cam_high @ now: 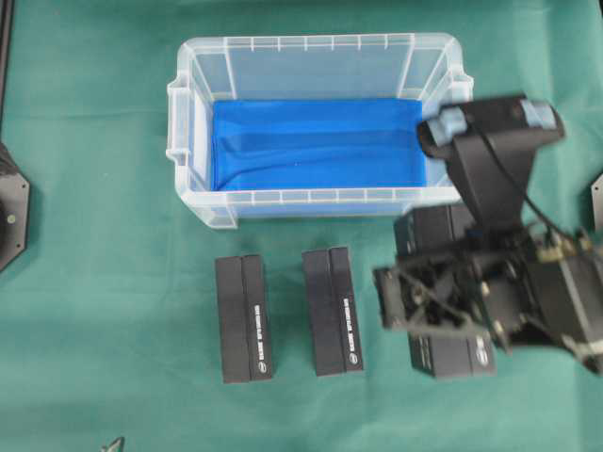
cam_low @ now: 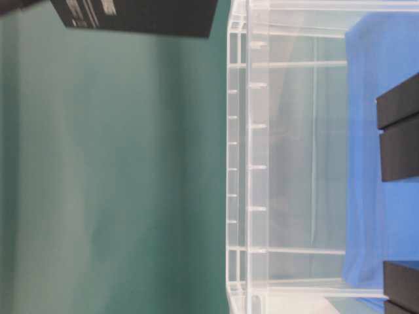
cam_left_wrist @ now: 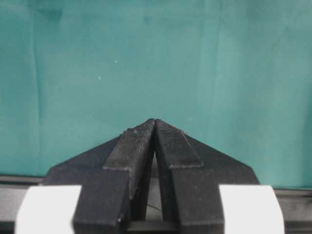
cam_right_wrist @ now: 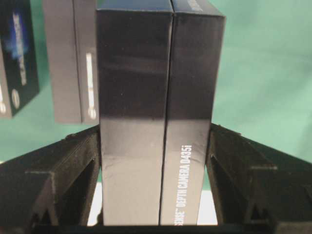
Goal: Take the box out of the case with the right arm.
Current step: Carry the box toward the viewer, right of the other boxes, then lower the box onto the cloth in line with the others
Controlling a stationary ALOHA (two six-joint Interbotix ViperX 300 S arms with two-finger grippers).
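Observation:
The clear case (cam_high: 320, 42) with a blue floor lining stands at the back of the green cloth, with nothing lying on the lining in the overhead view. A black box (cam_high: 454, 358) is held up lengthwise in the air just in front of the case's right end, outside it. My right gripper (cam_high: 438, 301) is shut on this box (cam_right_wrist: 156, 97), and both lattice fingers (cam_right_wrist: 73, 165) press its long sides. My left gripper (cam_left_wrist: 155, 122) is shut on nothing and hangs over bare cloth.
Two more black boxes (cam_high: 243, 318) (cam_high: 332, 311) lie side by side in front of the case, left of the held one. The table-level view shows the case wall (cam_low: 288, 163) close up and several boxes (cam_low: 144, 16) beside it.

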